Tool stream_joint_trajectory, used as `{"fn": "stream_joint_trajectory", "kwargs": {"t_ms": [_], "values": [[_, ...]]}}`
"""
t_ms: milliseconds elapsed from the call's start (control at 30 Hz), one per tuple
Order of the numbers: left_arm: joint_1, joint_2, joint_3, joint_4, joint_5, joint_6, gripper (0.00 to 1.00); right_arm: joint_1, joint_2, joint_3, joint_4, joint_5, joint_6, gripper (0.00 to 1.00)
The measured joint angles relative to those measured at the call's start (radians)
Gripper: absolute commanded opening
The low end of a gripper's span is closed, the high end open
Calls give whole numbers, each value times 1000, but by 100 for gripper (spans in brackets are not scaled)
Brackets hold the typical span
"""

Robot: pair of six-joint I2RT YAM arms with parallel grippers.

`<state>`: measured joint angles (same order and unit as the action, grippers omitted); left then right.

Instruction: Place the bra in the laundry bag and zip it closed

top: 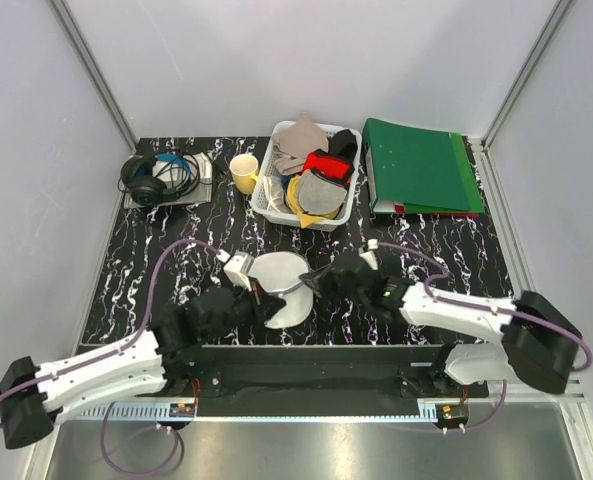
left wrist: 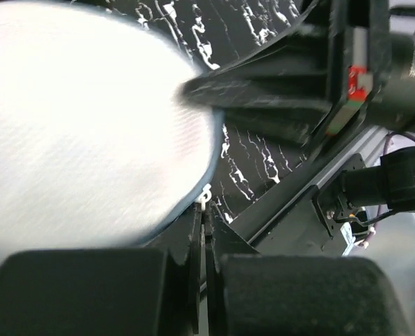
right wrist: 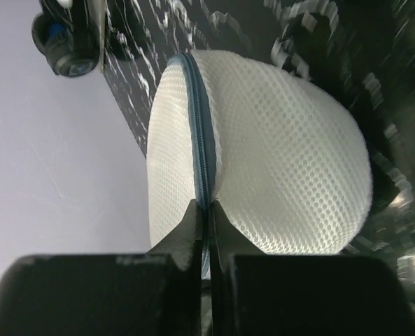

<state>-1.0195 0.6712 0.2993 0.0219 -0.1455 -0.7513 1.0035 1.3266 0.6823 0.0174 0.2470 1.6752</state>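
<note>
The white mesh laundry bag (top: 281, 285) stands on its edge between my two grippers at the table's near middle. My left gripper (top: 260, 298) is shut on the bag's small white zip pull (left wrist: 206, 198) at the rim of the bag (left wrist: 74, 119). My right gripper (top: 312, 281) is shut on the blue zip seam (right wrist: 201, 140) of the bag (right wrist: 284, 154). In the wrist views the left gripper (left wrist: 206, 210) and the right gripper (right wrist: 206, 206) both have their jaws pressed together. The zip looks closed along the part that shows. The bra is not in view.
A white lattice basket (top: 266, 205) with grey, red and yellow garments stands behind the bag. A yellow cup (top: 243, 172) and headphones (top: 156, 178) are at the back left, and a green binder (top: 416, 165) is at the back right. The right arm's fingers (left wrist: 277, 98) reach over the bag.
</note>
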Motion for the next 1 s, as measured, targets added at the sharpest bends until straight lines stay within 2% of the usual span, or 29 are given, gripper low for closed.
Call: {"fn": "stream_joint_trajectory", "kwargs": {"t_ms": [100, 200, 267, 367, 400, 433, 467, 500, 567, 633, 667, 900, 1000], "values": [[26, -55, 57, -147, -34, -10, 0, -167, -126, -81, -5, -120, -163, 0], [105, -97, 122, -266, -39, -13, 0, -320, -219, -98, -4, -285, -350, 0], [154, -100, 152, -287, -2, 2, 0, -378, -226, -80, 8, -415, -477, 0], [196, -79, 159, -256, 101, 45, 0, -420, -143, -19, 3, -564, -645, 0], [204, -53, 159, -228, 154, 61, 0, -427, -106, 4, -1, -599, -683, 4], [205, -16, 159, -198, 204, 73, 0, -435, -42, 51, -24, -649, -731, 26], [205, 13, 160, -179, 241, 79, 0, -438, 3, 84, -42, -668, -760, 37], [203, 61, 164, -152, 291, 87, 0, -441, 51, 126, -71, -680, -786, 38], [191, 131, 166, -106, 333, 92, 0, -439, 111, 195, -144, -677, -824, 59], [180, 177, 166, -60, 360, 92, 0, -433, 106, 227, -229, -655, -826, 66], [174, 195, 166, -30, 368, 90, 0, -430, 92, 231, -259, -640, -821, 73], [124, 323, 166, 147, 376, 59, 0, -353, -248, 144, -515, -433, -700, 83], [100, 361, 172, 175, 375, 50, 0, -291, -332, 97, -532, -396, -628, 83]]}}
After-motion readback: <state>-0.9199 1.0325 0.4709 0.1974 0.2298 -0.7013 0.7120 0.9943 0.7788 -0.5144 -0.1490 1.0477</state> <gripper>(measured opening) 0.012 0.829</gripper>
